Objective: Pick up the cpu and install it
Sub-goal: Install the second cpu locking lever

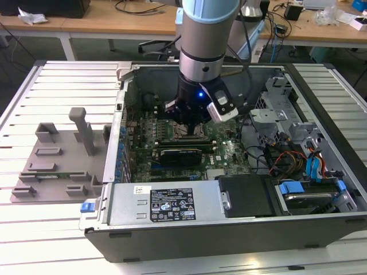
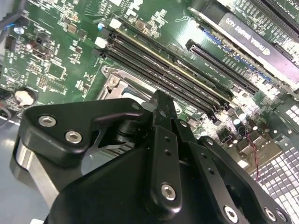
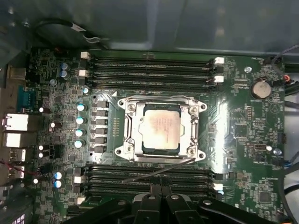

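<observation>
One cpu (image 3: 161,129) lies flat inside the metal socket frame (image 3: 128,135) at the middle of the motherboard (image 3: 243,140) in the first wrist view, its pale top plate facing up and its edges square to the frame. It seems seated there, which suggests the placing part of the task is done, though I cannot tell whether the frame's retaining lever is latched. Memory slots (image 3: 149,70) run in rows along both long sides of the socket, leaving the chip the only bright square in a dark field.

The end effector (image 3: 159,205) sits at the near edge of that view, above the board and apart from the chip, holding nothing that I can see; its fingers are closed. In the exterior view the arm's wrist (image 1: 200,103) hangs straight down into the open computer case (image 1: 172,206), presumably so the tool meets the socket squarely. The grey fixture tray (image 1: 57,166) rests on the tabletop (image 1: 34,229) at the exterior view's left.
</observation>
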You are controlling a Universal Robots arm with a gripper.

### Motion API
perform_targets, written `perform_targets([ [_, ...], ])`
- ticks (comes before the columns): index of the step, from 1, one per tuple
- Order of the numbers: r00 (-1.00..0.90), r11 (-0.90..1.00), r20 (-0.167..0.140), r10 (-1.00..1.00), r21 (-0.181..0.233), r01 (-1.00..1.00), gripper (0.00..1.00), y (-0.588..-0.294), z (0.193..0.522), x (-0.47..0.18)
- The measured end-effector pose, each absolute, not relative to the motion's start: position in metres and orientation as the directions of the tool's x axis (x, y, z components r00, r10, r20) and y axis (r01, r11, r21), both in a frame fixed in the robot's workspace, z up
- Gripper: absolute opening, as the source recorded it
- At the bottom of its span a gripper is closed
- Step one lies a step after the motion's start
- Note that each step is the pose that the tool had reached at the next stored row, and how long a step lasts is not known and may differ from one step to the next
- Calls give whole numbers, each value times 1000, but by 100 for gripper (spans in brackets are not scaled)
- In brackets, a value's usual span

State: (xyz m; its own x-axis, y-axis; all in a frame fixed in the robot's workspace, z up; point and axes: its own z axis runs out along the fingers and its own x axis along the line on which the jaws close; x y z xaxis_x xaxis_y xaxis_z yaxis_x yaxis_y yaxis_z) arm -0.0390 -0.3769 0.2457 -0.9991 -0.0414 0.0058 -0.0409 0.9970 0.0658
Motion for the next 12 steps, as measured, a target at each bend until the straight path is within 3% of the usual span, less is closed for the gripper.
perform_targets([
  [12,-999,997,6,-42,66,-41,11,-375,221,-57],
])
